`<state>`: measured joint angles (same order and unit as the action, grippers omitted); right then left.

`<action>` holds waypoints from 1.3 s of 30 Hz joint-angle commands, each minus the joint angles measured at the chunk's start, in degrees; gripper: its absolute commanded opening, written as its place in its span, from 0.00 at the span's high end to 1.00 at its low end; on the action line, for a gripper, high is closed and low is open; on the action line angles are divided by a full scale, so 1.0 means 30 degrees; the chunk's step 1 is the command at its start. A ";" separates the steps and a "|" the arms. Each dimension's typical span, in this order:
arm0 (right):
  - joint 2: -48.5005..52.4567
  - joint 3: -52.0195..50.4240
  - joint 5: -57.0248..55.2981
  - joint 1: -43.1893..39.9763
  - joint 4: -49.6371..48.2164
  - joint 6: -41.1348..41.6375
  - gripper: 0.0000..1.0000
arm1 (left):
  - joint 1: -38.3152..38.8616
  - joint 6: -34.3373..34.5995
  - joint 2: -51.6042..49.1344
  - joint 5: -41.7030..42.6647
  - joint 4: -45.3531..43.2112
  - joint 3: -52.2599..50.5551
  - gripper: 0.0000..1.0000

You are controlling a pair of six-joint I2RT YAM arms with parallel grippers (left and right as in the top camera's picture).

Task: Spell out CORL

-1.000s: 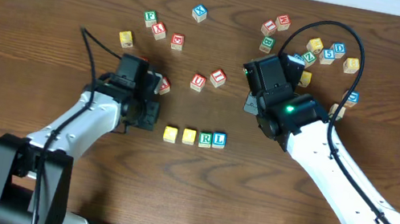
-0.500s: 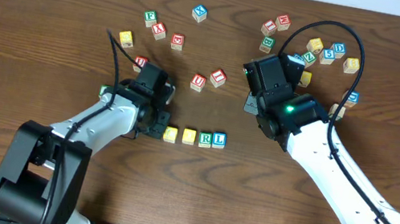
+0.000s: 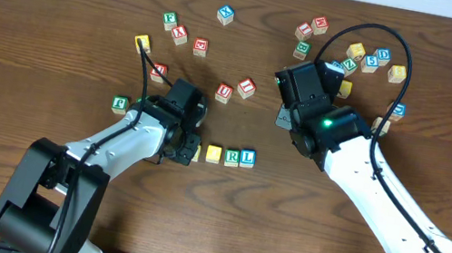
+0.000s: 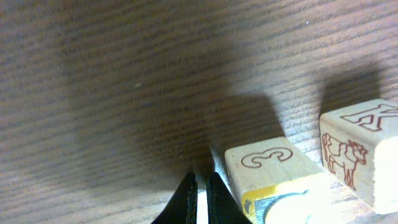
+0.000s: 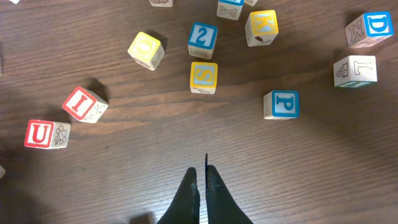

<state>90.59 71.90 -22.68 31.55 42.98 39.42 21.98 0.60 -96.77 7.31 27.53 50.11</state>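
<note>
A row of cubes lies at the table's centre: a yellow-faced cube, the white cube with green R and the white cube with blue L. The other yellow-faced cube sits at the row's left end. It is mostly hidden under my left gripper in the overhead view. My left gripper is shut and empty, with its tips on the table just left of that cube. My right gripper is shut and empty, hovering over bare wood up and right of the row.
Red U and red I cubes lie above the row. A green-lettered cube and a yellow cube are at left. Several loose cubes cluster at the back right. A blue P cube is ahead of the right gripper.
My left gripper has moved right and toward the front, reaching the left end of the row and covering the first yellow cube. The right arm has not moved.
</note>
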 commanded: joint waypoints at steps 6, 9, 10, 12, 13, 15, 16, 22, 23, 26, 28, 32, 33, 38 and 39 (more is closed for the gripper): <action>-0.0087 -0.0131 -0.0153 -0.0109 0.0044 -0.0102 0.99 | 0.0044 0.1064 -0.0109 -0.0080 0.0663 -0.0044 0.93; -0.0087 -0.0131 -0.0153 -0.0117 0.0051 -0.0102 0.99 | 0.0044 0.1406 -0.0109 -0.0007 0.0918 -0.0044 0.93; -0.0080 -0.0131 -0.0153 -0.0117 0.0051 -0.0102 0.99 | 0.0044 0.1406 -0.0109 0.0204 0.0998 -0.0044 0.93; -0.0087 -0.0131 -0.0153 -0.0117 0.0051 -0.0102 0.99 | 0.0051 0.1406 -0.0109 0.0612 0.1027 -0.0044 0.92; -0.0087 -0.0131 -0.0153 -0.0109 0.0051 -0.0102 0.99 | 0.0087 0.1406 -0.0109 0.0772 0.1020 -0.0044 0.92; -0.0087 -0.0131 -0.0153 -0.0109 0.0051 -0.0102 0.99 | 0.0189 0.1406 -0.0109 0.0772 0.1013 -0.0044 0.93; -0.0080 -0.0131 -0.0153 -0.0109 0.0051 -0.0102 0.99 | 0.0226 0.1399 -0.0109 0.0772 0.1013 -0.0044 0.93; -0.0087 -0.0131 -0.0095 -0.0117 0.0051 -0.0102 0.99 | 0.0328 0.1399 -0.0109 0.0772 0.0838 -0.0044 0.93; -0.0080 -0.0131 -0.0087 -0.0117 0.0051 -0.0102 0.99 | 0.0328 0.1399 -0.0109 0.0772 0.0736 -0.0044 0.93; -0.0087 -0.0131 -0.0095 -0.0109 0.0044 -0.0109 0.99 | 0.0328 0.1399 -0.0109 0.0772 0.0554 -0.0036 0.93; -0.0087 -0.0131 -0.0087 -0.0109 0.0044 -0.0109 0.99 | 0.0328 0.1399 -0.0109 0.0772 0.0510 -0.0044 0.93; -0.0080 -0.0131 -0.0087 -0.0109 0.0044 -0.0109 0.99 | 0.0328 0.1392 -0.0109 0.0765 0.0262 -0.0044 0.92; -0.0080 -0.0131 -0.0087 -0.0109 0.0044 -0.0109 0.99 | 0.0328 0.1392 -0.0109 0.0765 0.0131 -0.0044 0.93; -0.0080 -0.0131 -0.0087 -0.0117 0.0051 -0.0131 0.99 | 0.0328 0.1392 -0.0109 0.0772 -0.0007 -0.0044 0.93; -0.0080 -0.0131 -0.0087 -0.0109 0.0044 -0.0175 0.99 | 0.0328 0.1392 -0.0109 0.0772 0.0000 -0.0044 0.93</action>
<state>90.59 71.90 -22.48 31.55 42.98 39.42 22.72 4.49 -96.77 9.08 27.55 50.11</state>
